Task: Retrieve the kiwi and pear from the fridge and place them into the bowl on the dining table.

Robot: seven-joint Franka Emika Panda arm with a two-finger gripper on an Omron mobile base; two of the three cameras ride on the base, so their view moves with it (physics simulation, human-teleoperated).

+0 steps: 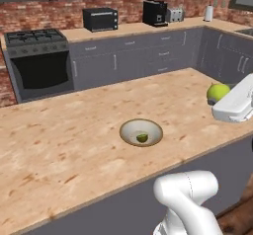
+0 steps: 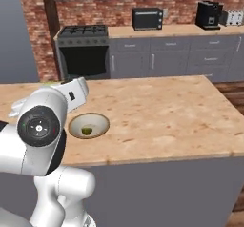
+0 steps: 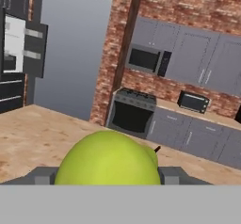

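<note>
The shallow tan-rimmed bowl [image 1: 124, 129] [image 2: 75, 120] rests on the wood-grain dining table [image 1: 59, 145] [image 2: 167, 116], set back from its front edge. Inside it lies the dark olive kiwi [image 1: 142, 138] [image 2: 86, 131]. My gripper [image 1: 223, 98] [image 3: 109, 175] hovers above the table's right part in the left base view, to the right of the bowl, and is shut on the yellow-green pear [image 1: 217, 92] [image 3: 108, 159]. In the hand view the pear sits between both finger pads [image 3: 44, 175]. The fridge [image 3: 14, 44] stands open at that view's left edge.
Behind the table runs a wall counter with a black stove [image 1: 37, 56] [image 2: 83, 49], a toaster oven [image 1: 100, 19] [image 2: 147, 18] and a coffee machine [image 1: 154, 13] [image 2: 208, 14]. Grey drawer cabinets [image 1: 148, 56] line the back and right. My own arm [image 2: 43, 126] covers the table's left part in the right base view.
</note>
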